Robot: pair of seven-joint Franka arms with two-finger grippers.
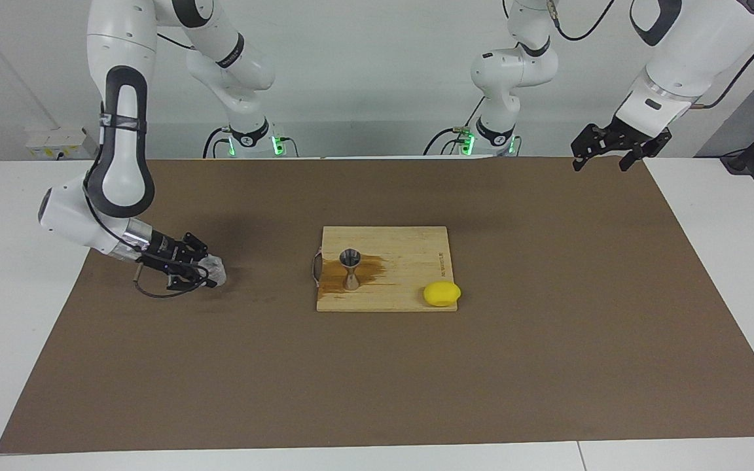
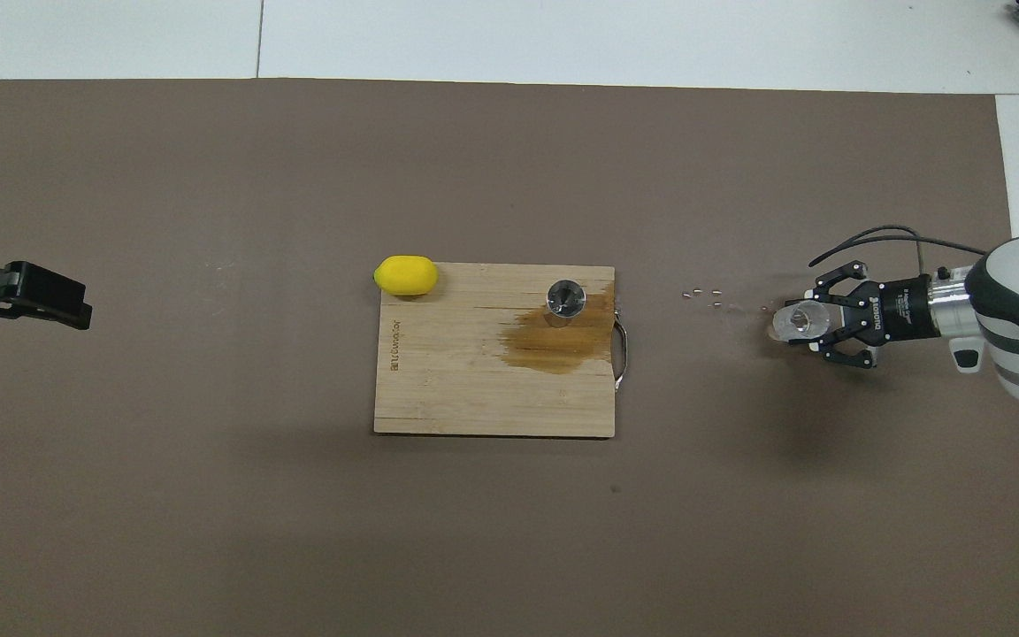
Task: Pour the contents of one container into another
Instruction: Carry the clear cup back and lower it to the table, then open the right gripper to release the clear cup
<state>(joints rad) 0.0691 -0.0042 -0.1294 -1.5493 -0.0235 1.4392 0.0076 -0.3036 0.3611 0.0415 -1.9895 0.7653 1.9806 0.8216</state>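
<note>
Glass cup (image 1: pixel 215 271) gripped sideways in right gripper (image 1: pixel 205 272), low over the mat (image 1: pixel 547 366) toward right arm's end; steel jigger (image 1: pixel 350 269) upright on wet board (image 1: pixel 410 258), beside lemon (image 1: pixel 442 294); left gripper (image 1: pixel 612 152) waiting, fingers spread, holding nothing.

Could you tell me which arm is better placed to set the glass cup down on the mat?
Right: the right gripper already grips the glass cup low over the mat; the left gripper waits, open.
</note>
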